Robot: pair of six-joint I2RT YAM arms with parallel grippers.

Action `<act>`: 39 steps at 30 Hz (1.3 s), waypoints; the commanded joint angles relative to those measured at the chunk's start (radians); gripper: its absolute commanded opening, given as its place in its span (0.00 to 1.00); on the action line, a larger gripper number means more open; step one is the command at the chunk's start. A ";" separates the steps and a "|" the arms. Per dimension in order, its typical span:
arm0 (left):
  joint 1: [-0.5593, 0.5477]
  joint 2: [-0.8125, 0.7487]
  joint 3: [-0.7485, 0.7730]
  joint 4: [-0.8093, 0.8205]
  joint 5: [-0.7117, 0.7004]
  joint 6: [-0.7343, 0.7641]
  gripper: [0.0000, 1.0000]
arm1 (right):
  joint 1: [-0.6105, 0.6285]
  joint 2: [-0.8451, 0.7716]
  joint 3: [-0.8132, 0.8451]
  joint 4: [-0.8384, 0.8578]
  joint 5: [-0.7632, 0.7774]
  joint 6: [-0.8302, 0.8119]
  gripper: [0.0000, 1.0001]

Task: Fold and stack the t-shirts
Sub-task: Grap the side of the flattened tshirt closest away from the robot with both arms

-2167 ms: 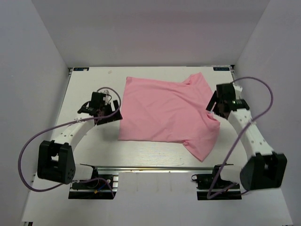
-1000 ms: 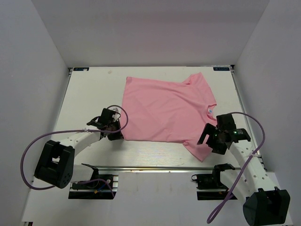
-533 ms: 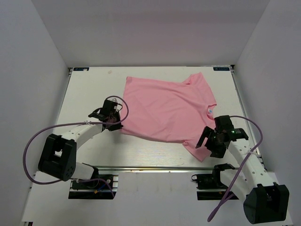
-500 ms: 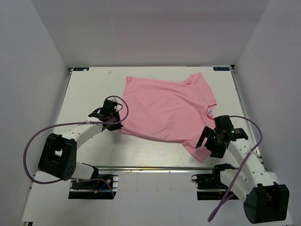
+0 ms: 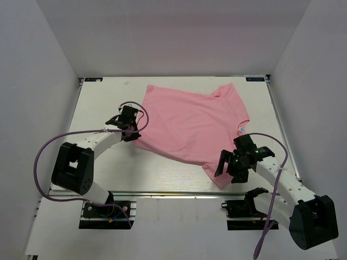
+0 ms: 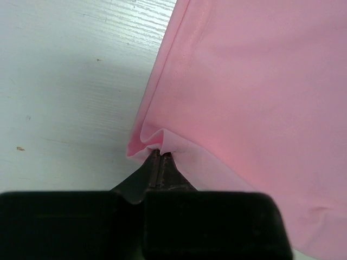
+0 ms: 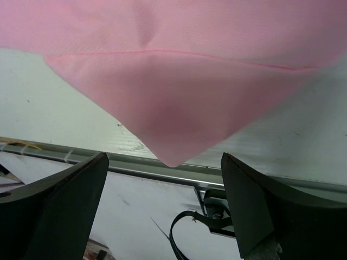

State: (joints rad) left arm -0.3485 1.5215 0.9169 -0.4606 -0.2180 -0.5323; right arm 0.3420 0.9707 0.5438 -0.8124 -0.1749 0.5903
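A plain pink t-shirt [image 5: 190,122] lies spread on the white table [image 5: 100,103]. Its near left corner is pinched and slightly lifted by my left gripper [image 5: 133,129]. In the left wrist view the left gripper [image 6: 159,154] is shut on a puckered fold of the t-shirt [image 6: 249,81] hem. My right gripper [image 5: 224,165] stands open at the shirt's near right sleeve tip. In the right wrist view the sleeve tip [image 7: 169,157] points down between the two wide-apart fingers [image 7: 59,208], and neither finger touches it.
A metal rail [image 5: 162,193] runs along the table's near edge, also seen as the rail [image 7: 135,169] just below the sleeve tip. White walls enclose the table on three sides. Purple cables [image 5: 40,162] loop beside both arms.
My left gripper has carried the shirt's near left corner away from the near edge, dragging the hem aslant. My right gripper has moved left to the sleeve tip, still open.
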 commanded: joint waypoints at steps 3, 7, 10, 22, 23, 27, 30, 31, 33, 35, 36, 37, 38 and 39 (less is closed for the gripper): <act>0.003 -0.023 0.020 -0.003 -0.029 -0.006 0.00 | 0.123 0.045 0.001 0.041 0.024 0.017 0.90; 0.003 -0.023 0.020 -0.012 -0.038 -0.006 0.00 | 0.189 0.068 0.013 0.024 0.095 0.061 0.86; 0.003 -0.032 0.020 -0.021 -0.038 -0.006 0.00 | 0.227 0.095 -0.002 0.030 0.121 0.092 0.83; 0.003 -0.100 -0.016 -0.049 -0.018 -0.006 0.00 | 0.362 0.210 -0.016 0.082 0.328 0.278 0.51; 0.003 -0.115 -0.016 -0.049 -0.018 -0.006 0.00 | 0.365 0.212 -0.013 0.079 0.339 0.284 0.45; 0.003 -0.142 -0.036 -0.049 0.002 -0.006 0.00 | 0.368 0.185 -0.015 0.082 0.374 0.301 0.00; 0.003 -0.153 -0.027 -0.061 0.002 -0.006 0.00 | 0.367 0.131 0.014 0.047 0.391 0.289 0.00; 0.003 -0.153 -0.027 -0.070 0.002 -0.006 0.00 | 0.364 0.094 0.036 0.023 0.405 0.276 0.00; -0.006 -0.153 -0.007 -0.085 0.002 -0.006 0.00 | 0.359 0.076 0.103 -0.017 0.410 0.231 0.00; -0.006 -0.162 -0.007 -0.111 0.002 -0.006 0.00 | 0.361 0.039 0.145 -0.097 0.416 0.183 0.00; -0.006 -0.162 -0.007 -0.112 0.014 -0.006 0.00 | 0.359 0.034 0.197 -0.116 0.404 0.171 0.00; -0.006 -0.175 -0.007 -0.112 0.014 -0.006 0.00 | 0.361 0.028 0.211 -0.142 0.400 0.167 0.00; -0.006 -0.175 -0.007 -0.125 0.029 -0.006 0.00 | 0.361 0.019 0.222 -0.219 0.379 0.152 0.00; -0.006 -0.187 -0.007 -0.141 0.041 -0.006 0.00 | 0.362 0.008 0.240 -0.241 0.344 0.148 0.00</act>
State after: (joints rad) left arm -0.3504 1.3998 0.8902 -0.5617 -0.2111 -0.5323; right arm 0.7017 1.0107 0.7170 -0.9012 0.1917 0.7826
